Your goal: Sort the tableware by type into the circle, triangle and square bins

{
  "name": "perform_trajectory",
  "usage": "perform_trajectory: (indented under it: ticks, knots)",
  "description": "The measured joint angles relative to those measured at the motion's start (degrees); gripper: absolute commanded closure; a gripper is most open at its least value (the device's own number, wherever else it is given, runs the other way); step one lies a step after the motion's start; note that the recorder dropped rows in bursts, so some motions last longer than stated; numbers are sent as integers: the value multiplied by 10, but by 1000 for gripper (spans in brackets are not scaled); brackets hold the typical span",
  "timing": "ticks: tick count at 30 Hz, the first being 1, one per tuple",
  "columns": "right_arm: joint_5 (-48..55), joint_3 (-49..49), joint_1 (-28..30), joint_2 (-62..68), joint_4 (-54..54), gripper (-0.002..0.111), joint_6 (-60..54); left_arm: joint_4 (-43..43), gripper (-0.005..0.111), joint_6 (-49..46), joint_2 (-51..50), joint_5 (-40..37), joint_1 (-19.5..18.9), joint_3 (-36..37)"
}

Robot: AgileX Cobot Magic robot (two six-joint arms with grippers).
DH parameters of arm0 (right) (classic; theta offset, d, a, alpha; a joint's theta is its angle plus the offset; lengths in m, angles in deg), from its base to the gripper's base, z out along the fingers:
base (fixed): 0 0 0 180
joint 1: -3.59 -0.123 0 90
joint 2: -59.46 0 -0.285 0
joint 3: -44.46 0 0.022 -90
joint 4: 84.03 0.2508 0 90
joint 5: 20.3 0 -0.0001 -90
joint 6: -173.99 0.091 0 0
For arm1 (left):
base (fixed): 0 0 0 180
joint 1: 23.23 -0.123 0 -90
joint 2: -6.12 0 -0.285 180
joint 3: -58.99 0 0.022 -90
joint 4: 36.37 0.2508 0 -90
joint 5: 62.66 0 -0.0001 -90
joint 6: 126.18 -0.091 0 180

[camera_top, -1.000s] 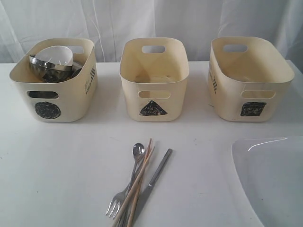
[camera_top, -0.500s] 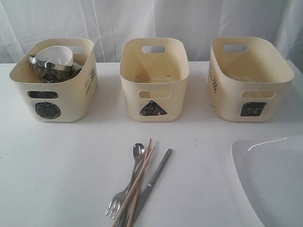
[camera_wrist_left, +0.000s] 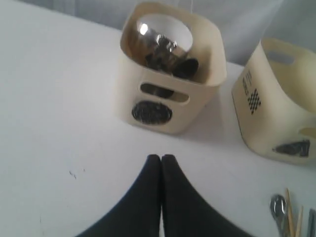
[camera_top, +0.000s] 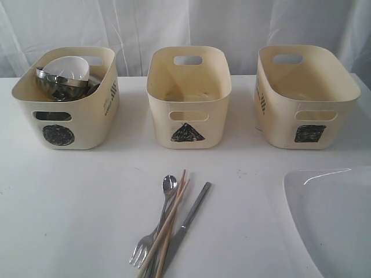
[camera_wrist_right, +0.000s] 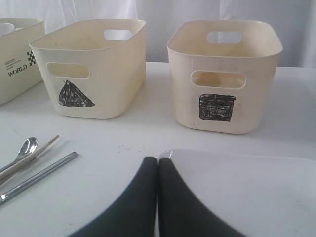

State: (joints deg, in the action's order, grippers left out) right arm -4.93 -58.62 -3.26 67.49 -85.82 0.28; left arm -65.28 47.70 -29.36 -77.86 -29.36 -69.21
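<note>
The circle bin (camera_top: 66,116) at the left holds a small white bowl (camera_top: 69,66) on steel bowls (camera_top: 58,87). The triangle bin (camera_top: 188,95) stands in the middle and the square bin (camera_top: 304,95) at the right; nothing shows inside either. On the table in front lie a steel spoon (camera_top: 168,185), a fork (camera_top: 140,252), wooden chopsticks (camera_top: 171,223) and a knife (camera_top: 190,220), bunched together. A large white plate (camera_top: 330,220) sits at the front right. My left gripper (camera_wrist_left: 161,158) is shut and empty, above bare table before the circle bin (camera_wrist_left: 168,74). My right gripper (camera_wrist_right: 157,160) is shut and empty at the plate's corner (camera_wrist_right: 237,187).
A white curtain hangs behind the bins. The white table (camera_top: 69,202) runs to the front edge of the exterior view. Gaps of bare table separate the three bins. Neither arm shows in the exterior view.
</note>
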Motion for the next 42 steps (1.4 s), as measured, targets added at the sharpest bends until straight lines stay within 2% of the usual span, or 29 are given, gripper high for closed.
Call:
perform_trajectory:
  ticks: [4, 12, 15, 23, 30, 35, 42]
  knots:
    - [0, 0, 0, 0, 0, 108, 0, 38, 107, 14, 0, -44, 0, 6]
    - [0, 0, 0, 0, 0, 108, 0, 155, 107, -26, 0, -51, -4, 7]
    - [0, 0, 0, 0, 0, 108, 0, 171, 107, -18, 3, -51, -4, 8]
    - [0, 0, 0, 0, 0, 108, 0, 181, 107, -4, 134, -126, -4, 69]
    - [0, 0, 0, 0, 0, 108, 0, 182, 107, 41, 236, -50, -4, 166]
    - [0, 0, 0, 0, 0, 108, 0, 179, 107, 91, 272, -44, -4, 240]
    - [0, 0, 0, 0, 0, 108, 0, 178, 107, 19, 275, -45, -5, 249]
